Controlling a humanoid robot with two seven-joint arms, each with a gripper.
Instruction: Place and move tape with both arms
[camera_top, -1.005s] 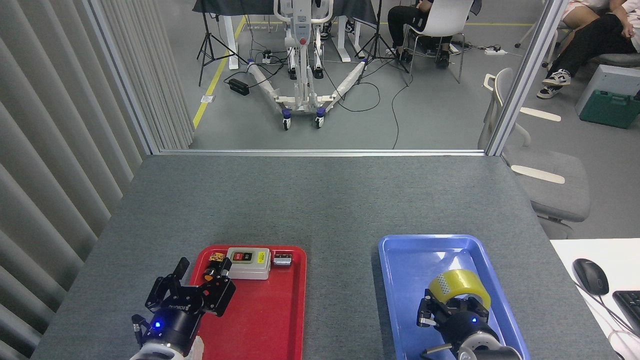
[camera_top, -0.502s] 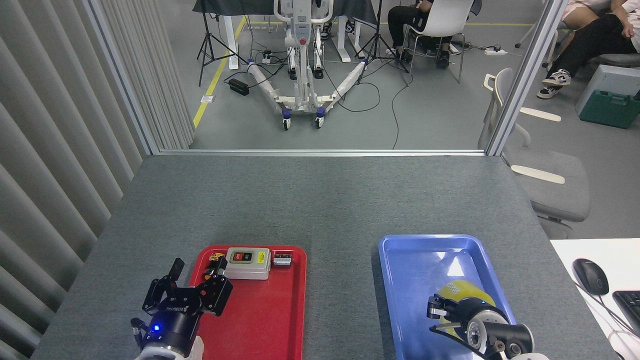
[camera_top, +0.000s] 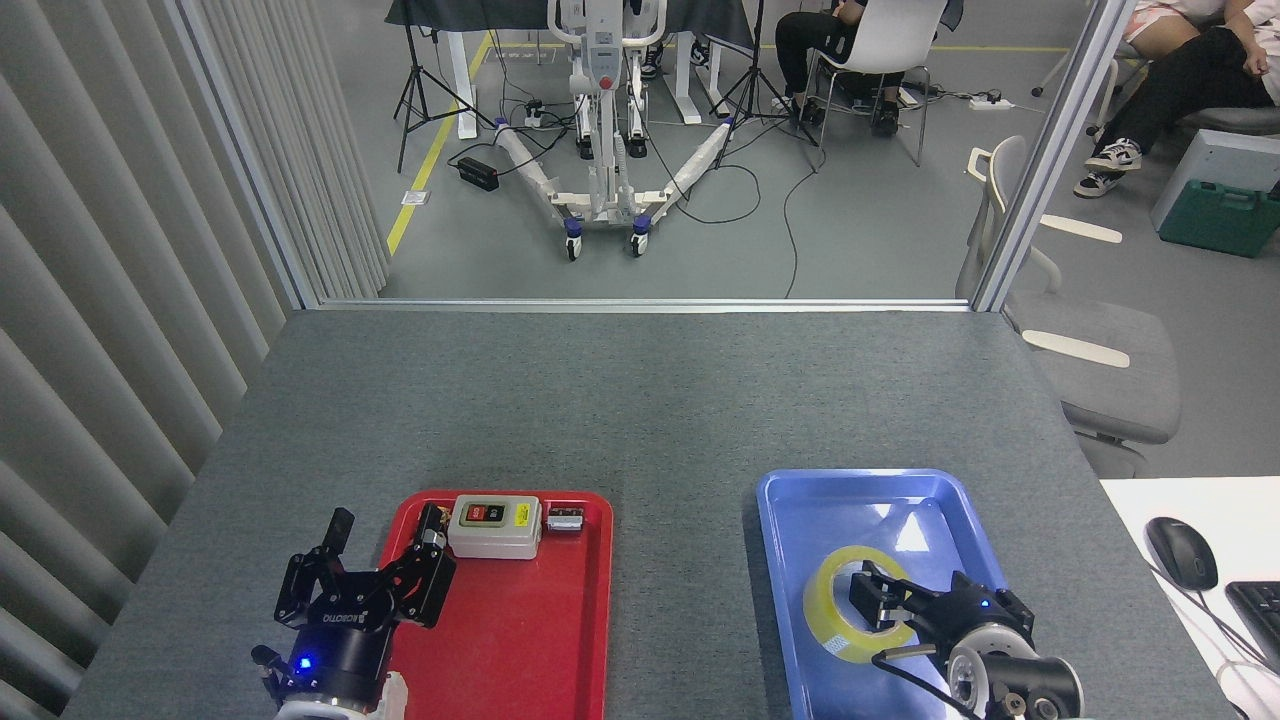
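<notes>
Seen from the robot's head, looking down on a grey felt-covered table (camera_top: 640, 400). At lower right, a blue tray (camera_top: 800, 500) holding the tape (camera_top: 826, 610), a translucent yellow roll tilted so its open core faces up and toward the viewer. Right gripper (camera_top: 880, 605) reaching in from the bottom right corner, one black finger (camera_top: 872, 596) poking into the roll's core and touching its inner wall; whether the jaws are clamped on the roll or merely resting there cannot be told. At lower left, a red tray (camera_top: 520, 640) with a grey switch box (camera_top: 494, 526) and a small metal part (camera_top: 565, 519) along its far edge. Left gripper (camera_top: 380, 555) poised over the tray's left rim, fingers spread apart, holding nothing, blue light glowing on its wrist. At far right, a computer mouse (camera_top: 1181, 552) on a white desk (camera_top: 1140, 500)
</notes>
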